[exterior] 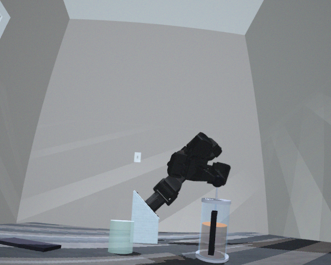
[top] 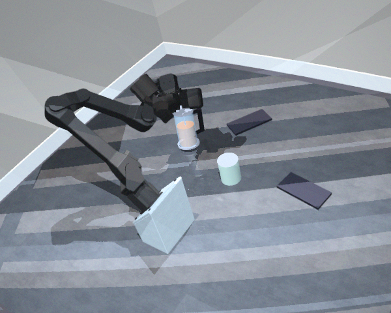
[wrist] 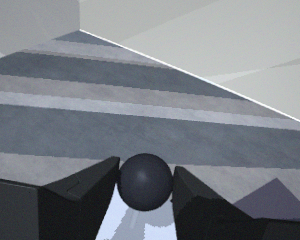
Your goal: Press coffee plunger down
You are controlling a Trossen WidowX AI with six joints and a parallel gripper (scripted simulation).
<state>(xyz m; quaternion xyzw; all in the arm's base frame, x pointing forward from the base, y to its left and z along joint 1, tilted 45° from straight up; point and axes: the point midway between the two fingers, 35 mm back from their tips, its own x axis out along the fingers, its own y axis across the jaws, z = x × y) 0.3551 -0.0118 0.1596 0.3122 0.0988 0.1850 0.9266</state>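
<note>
I have the claw (wrist: 146, 186) clamped on the plunger knob (wrist: 145, 181), just above the French press (top: 188, 129), which stands upright on the tabletop (top: 256, 235). Inside sits orange liquid (exterior: 214, 228), perhaps half full. A mint cylinder (top: 229, 168) stands near the press.

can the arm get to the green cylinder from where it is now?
Probably not right away. The pincer is shut on the plunger knob above the press. The green cylinder stands apart with open floor around it, so once the knob is released, reach looks plausible.
</note>
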